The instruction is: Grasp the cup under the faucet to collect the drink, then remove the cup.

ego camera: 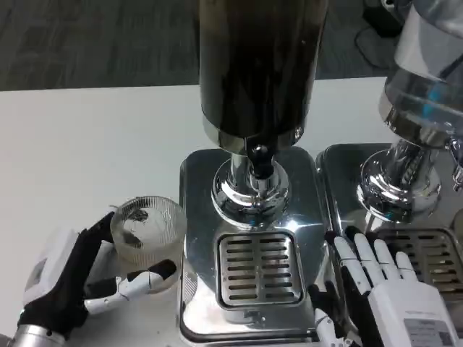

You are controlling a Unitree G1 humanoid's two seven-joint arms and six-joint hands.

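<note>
**Cup held left of the drip tray, off the dispenser base**

Cup [148, 231] sits in my left hand [79, 278], just left of the drip tray [255, 267] and outside the chrome base [199, 188]. It is clear, ribbed and upright, and I can't tell whether there is any drink in it. The left hand comes up from the lower left of the tray with its dark palm turned toward the cup. One finger wraps round the cup's lower front, another shows at its upper left rim, so the hand has hold of it.

My right hand [383, 289] lies just right of the drip tray, back upward. Its fingers are stretched out straight and slightly apart, pointing away from me. They hold nothing. The fingertips rest on the edge between the base and a second chrome base [340, 163] to the right.

Directly behind the drip tray, the faucet [260, 163] hangs from the dark drink tank [257, 65] above a chrome column. Nothing stands on the tray's slotted grate. Right of the tray stands a second dispenser [423, 79] with a clear tank, and its own grate [434, 253] is partly covered by my right hand.
</note>
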